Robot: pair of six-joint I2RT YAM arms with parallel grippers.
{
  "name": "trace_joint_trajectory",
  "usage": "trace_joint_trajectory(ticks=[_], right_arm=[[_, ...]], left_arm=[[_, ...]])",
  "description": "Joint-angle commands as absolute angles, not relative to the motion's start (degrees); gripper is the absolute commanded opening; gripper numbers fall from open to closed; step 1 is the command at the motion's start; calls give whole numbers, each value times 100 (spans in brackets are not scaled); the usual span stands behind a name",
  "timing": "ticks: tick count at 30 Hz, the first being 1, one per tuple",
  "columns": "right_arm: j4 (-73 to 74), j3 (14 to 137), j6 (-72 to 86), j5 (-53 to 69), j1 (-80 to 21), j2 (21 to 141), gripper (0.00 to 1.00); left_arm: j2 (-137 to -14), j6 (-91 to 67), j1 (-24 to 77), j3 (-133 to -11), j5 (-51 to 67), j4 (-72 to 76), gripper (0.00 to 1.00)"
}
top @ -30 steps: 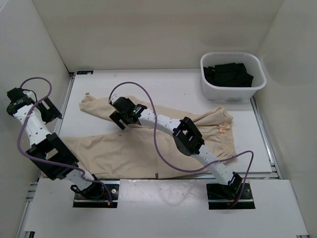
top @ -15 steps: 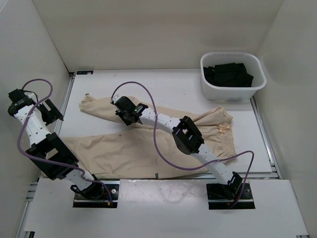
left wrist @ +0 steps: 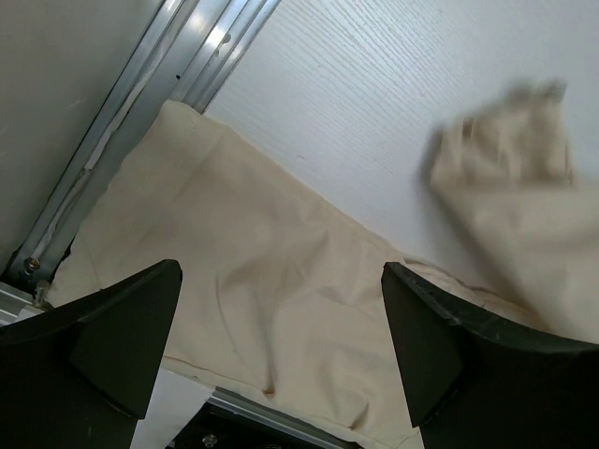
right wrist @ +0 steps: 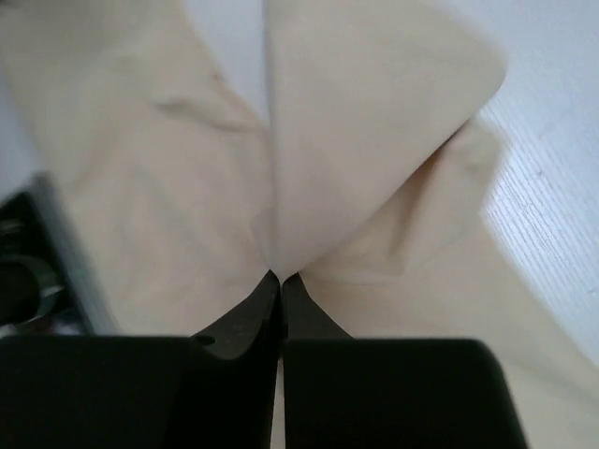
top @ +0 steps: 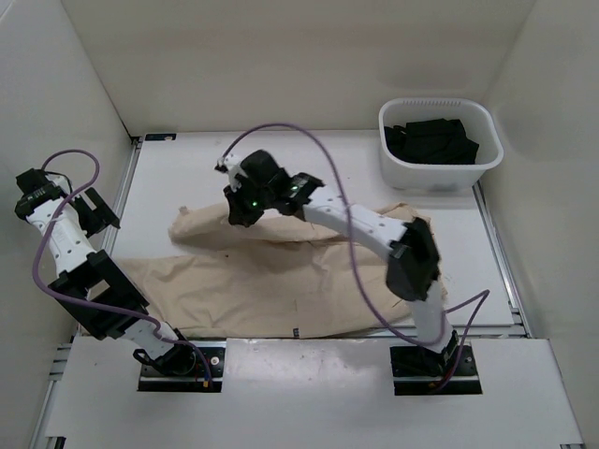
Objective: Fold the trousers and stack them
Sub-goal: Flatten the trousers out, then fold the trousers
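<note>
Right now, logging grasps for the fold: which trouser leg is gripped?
The far leg, pinched in the shut right gripper and drawn up into a fold. The near leg lies flat and ungripped; the open left gripper holds nothing.

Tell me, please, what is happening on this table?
The right tool is shut on the far leg of the tan trousers and holds a fold of it up off the table. The left tool is open above the near leg by the left edge, holding nothing. The trousers are not yet folded. Black clothes lie in the white bin.
</note>
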State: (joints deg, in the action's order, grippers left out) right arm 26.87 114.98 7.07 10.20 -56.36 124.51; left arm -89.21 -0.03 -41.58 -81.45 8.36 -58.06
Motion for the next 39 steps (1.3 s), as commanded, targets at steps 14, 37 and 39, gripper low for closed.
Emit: trace_joint_trajectory(ticks=[14,37,39], right_arm=[[2285,13969,4611,2522,-3358,14781,77],[3850,8116,2804,-896,-2577,8729,99],[3797,7745,2856,-896,-2374,8342,99]], left_arm=[[-9685,0,-3675,-8709,704,-6424,100],[-9500,0,2109,-7313,-1388,-4070,96],[-9667,0,2180,-7260,-1669,-3912,94]])
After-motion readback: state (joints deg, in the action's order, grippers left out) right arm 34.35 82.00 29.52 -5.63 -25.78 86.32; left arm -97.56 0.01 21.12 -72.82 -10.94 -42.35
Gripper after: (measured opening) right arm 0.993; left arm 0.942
